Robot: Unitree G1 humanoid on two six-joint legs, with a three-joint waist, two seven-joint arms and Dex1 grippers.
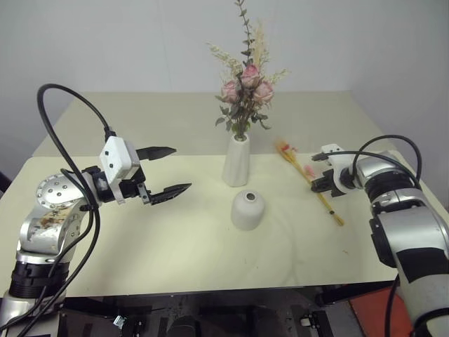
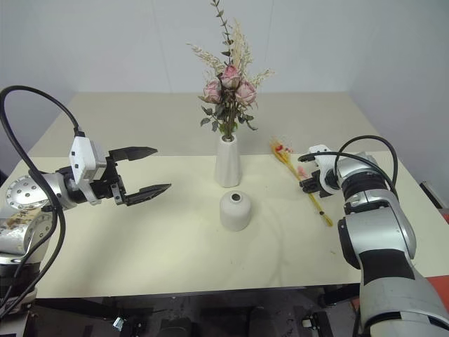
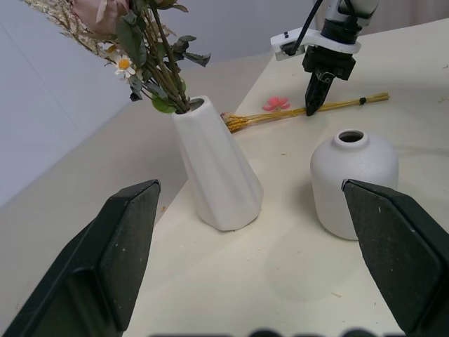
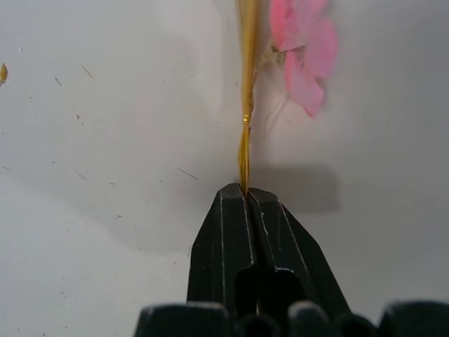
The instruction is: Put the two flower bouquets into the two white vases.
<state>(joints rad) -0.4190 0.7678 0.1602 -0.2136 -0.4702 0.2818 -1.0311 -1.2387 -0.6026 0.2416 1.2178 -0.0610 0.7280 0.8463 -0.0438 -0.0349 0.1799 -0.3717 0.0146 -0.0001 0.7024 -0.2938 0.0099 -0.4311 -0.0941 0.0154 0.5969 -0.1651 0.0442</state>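
Pinching the thin golden stems of the dried-grass bunch [image 1: 309, 174] partway along their length, the right gripper [image 4: 245, 193] was clenched, its two black fingers pressed together with the stalks emerging from between the tips. The bunch lay flat on the cream table [image 1: 140, 239], its pink-red blossoms [image 4: 303, 49] just ahead of the fingertips and its tied end reaching toward the table's front edge, clear of the wrist. The squat dome-shaped vase [image 1: 248, 209] stood empty, off to the gripper's left and apart from it, with the tall tapered vase [image 1: 237, 160] just beyond, already holding the pink rose bouquet [image 1: 245, 88]. The left gripper [image 1: 165, 170] hung spread wide and empty on the vases' other side. To do this step well, I judged the lift should go straight up and slowly, since such slim stalks could slip or bend. The stem end would then need turning downward before being lowered into the narrow mouth of the squat vase.
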